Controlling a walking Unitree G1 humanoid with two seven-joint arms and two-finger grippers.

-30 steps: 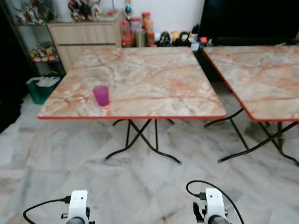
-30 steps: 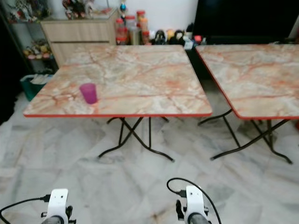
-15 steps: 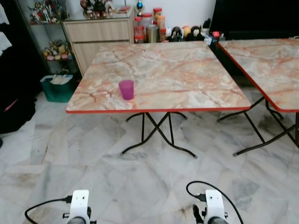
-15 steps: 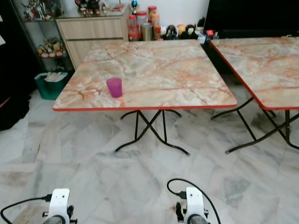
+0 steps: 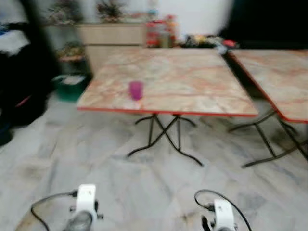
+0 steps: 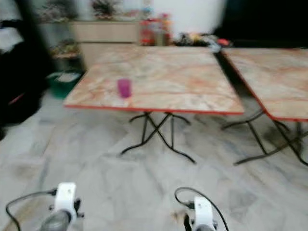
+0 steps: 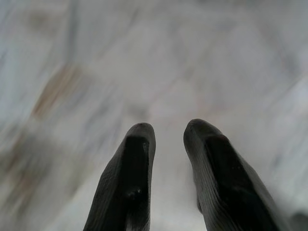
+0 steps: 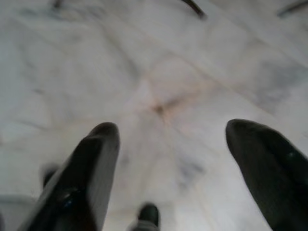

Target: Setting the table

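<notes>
You are facing two marble-patterned folding counters with red edging, and the head views are blurred. The nearer counter (image 5: 192, 82) sits at about 12 o'clock; its front edge runs across the view with a slight drop toward 3 o'clock. The purple cup (image 5: 136, 90) stands upright on it, close to that front edge and toward the 9 o'clock corner, with bare top on every side of it. The second counter (image 5: 284, 82) lies at 2 o'clock, its near corner close to the first — a narrow aisle of floor runs between them.

Below the nearer counter you can see its crossed black legs (image 5: 166, 139), their feet spreading out onto the marble floor (image 5: 120, 178). The floor between you and that front edge is open. At 10 o'clock a green bin (image 5: 70, 86) sits on the floor beside the counter's far-left corner, with a wooden cabinet (image 5: 113, 36) behind it and a row of jars (image 5: 161, 33) along the wall; dark furniture stands at 9 o'clock.

Both arms hang low at 6 o'clock, their white wrist housings in the head views. The left end effector (image 7: 166, 139) points at the floor with its two fingers a narrow gap apart and nothing between them. The right end effector (image 8: 171, 139) also faces the floor — its fingers spread wide, holding nothing.
</notes>
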